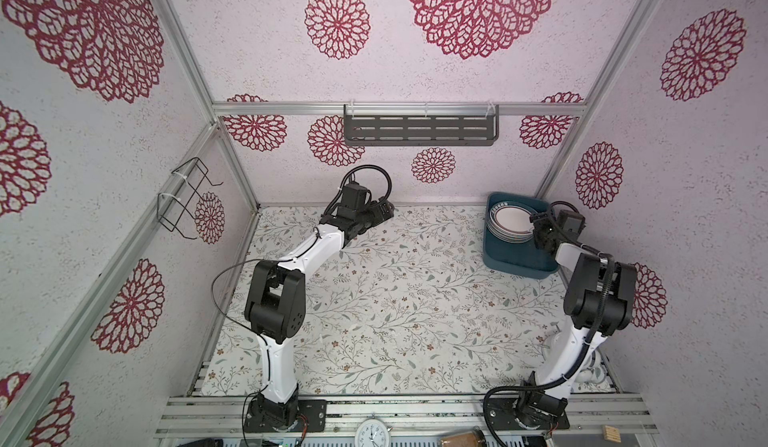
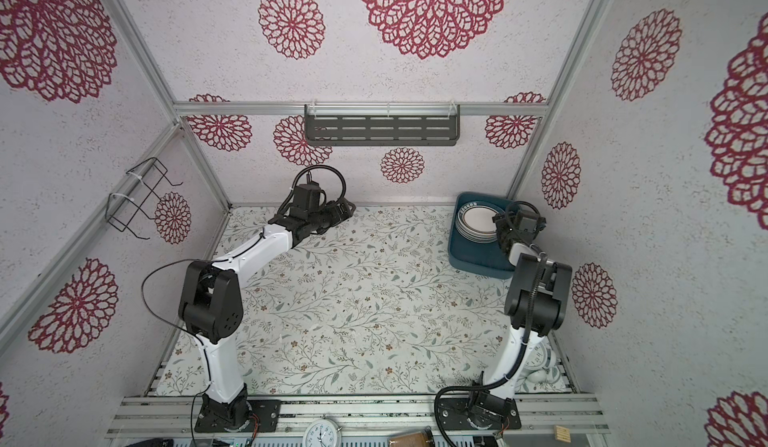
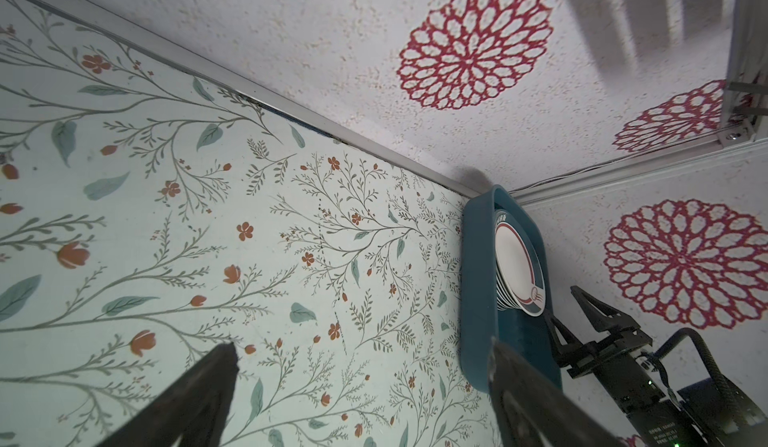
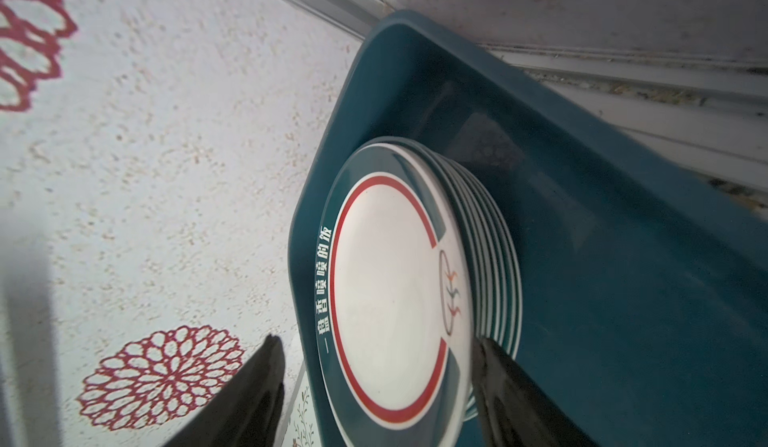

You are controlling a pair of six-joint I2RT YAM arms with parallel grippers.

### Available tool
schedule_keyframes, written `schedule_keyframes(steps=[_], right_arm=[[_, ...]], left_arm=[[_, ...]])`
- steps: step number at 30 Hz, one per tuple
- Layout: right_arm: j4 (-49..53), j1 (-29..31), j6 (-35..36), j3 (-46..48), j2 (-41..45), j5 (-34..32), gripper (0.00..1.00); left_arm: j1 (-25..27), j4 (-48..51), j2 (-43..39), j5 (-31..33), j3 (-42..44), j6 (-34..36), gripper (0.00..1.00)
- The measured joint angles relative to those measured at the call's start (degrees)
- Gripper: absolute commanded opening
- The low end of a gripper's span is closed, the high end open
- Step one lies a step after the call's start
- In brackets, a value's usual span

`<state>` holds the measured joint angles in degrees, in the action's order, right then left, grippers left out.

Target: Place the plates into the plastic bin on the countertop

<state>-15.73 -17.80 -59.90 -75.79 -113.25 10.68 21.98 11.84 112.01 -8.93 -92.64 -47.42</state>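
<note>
Dark teal rectangular plastic bin (image 1: 515,264) (image 2: 478,264) (image 3: 478,278) (image 4: 623,258) at the far right corner of the white counter printed with leafy vines (image 1: 395,299) (image 2: 353,299), close against the back wall and the right wall. In the far half of that bin, a stack of round white ceramic plates (image 1: 510,224) (image 2: 478,223) (image 3: 513,258) (image 4: 386,299), nested flat one on another, rims dark green. Topmost plate with a white centre, a red ring, white lettering along the green rim and a small emblem at one side.

Right gripper (image 1: 538,233) (image 2: 503,233) (image 3: 563,303) (image 4: 378,341) at the right edge of the stack, jaws spread wide, nothing pinched between them. In the right wrist view, top plate framed between the two fingers, one finger (image 4: 519,391) just beside the stacked rims. Contact or not: unclear.

Left gripper (image 1: 384,210) (image 2: 345,210) (image 3: 361,344) near the back wall at mid-counter, well apart from the bin, jaws at full spread and empty, only the vine print showing between the fingers.

Grey slotted metal shelf (image 1: 419,129) on the back wall. Black wire rack (image 1: 187,199) on the left wall. White round clock (image 1: 372,433) at the front edge, between the two arm bases.
</note>
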Motion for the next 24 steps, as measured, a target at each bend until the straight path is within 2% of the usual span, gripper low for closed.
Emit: schedule_keyframes(steps=[10, 11, 12, 18, 24], right_arm=[[1.4, 0.3, 2.6, 8.7, 11.4, -1.1, 0.90], [1.6, 0.4, 3.0, 10.0, 12.9, -1.3, 0.92], [1.9, 0.4, 3.4, 11.2, 14.3, -1.5, 0.99], [4.9, 0.4, 6.5, 17.5, 23.8, -2.4, 0.99], [10.1, 0.5, 12.0, 22.7, 34.8, -4.0, 0.99]], left_arm=[[-0.1, -0.2, -10.6, 2.5, 7.8, 1.5, 0.97], [-0.3, -0.1, -11.6, 2.9, 8.8, 1.8, 0.97], [-0.4, 0.0, -12.5, 3.2, 9.7, 2.2, 0.97], [-2.5, 0.9, -21.1, 6.4, 17.2, 4.8, 0.97], [-9.0, 0.5, -32.5, 10.2, 26.4, 7.5, 0.97]])
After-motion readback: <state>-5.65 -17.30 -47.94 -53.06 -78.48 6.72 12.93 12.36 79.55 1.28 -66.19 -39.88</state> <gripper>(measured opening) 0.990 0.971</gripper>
